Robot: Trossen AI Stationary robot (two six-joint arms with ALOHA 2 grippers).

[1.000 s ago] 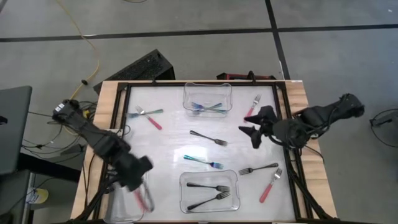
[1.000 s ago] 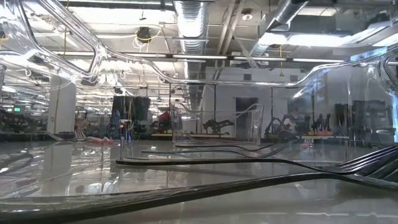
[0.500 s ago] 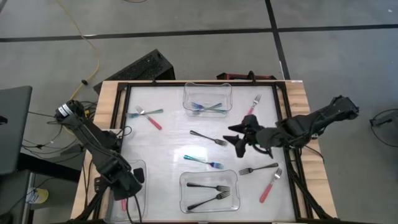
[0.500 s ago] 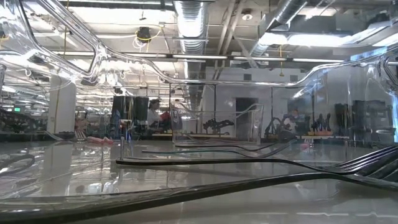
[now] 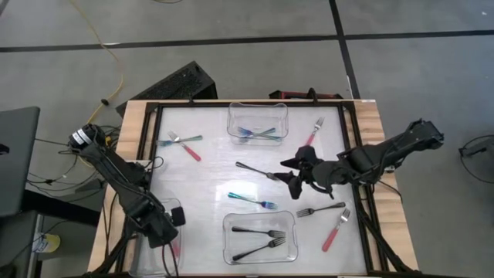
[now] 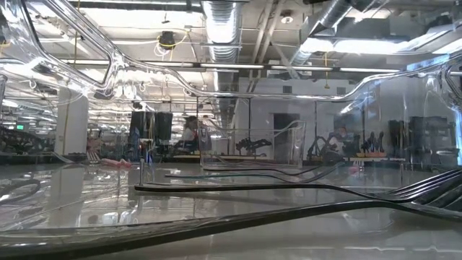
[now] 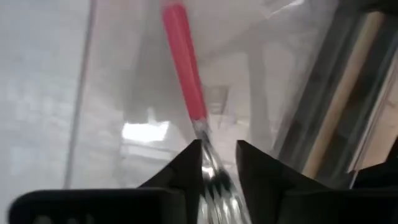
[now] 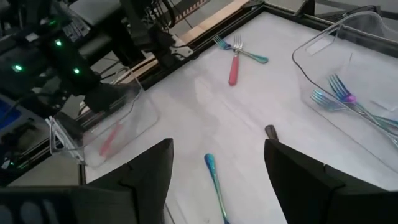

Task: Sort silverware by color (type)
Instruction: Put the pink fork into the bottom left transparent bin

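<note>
My left gripper (image 5: 165, 228) is over the clear bin (image 5: 145, 249) at the table's near left corner, opening around a red-handled fork (image 7: 185, 68). My right gripper (image 5: 293, 174) hangs open above mid-table, just right of a loose black fork (image 5: 258, 171). In the right wrist view its fingers (image 8: 217, 186) frame a teal fork (image 8: 214, 177). Flat on the table lie a teal fork (image 5: 253, 201), another black fork (image 5: 320, 209), two red forks (image 5: 334, 229) (image 5: 315, 131), and a red and teal pair (image 5: 182, 144) crossed at far left. My left gripper is releasing the red fork at its silver neck (image 7: 208, 146), just below the red handle, the two fingers parted. The tines point back toward the wrist. The handle reaches away from the fingers into the bin; whether its end rests on the bin floor I cannot tell.
A clear bin (image 5: 231, 123) at the far edge holds teal forks (image 5: 258, 133). Another clear bin (image 5: 228, 245) at the near edge holds two black forks (image 5: 258, 238), which fill the low view (image 6: 289, 189). A black frame (image 5: 356, 154) rims the table.
My right gripper has moved toward the table's left, from near the right rail to beside the black fork at mid-table, staying open. My left gripper has shifted about over the near left bin with the red fork.
</note>
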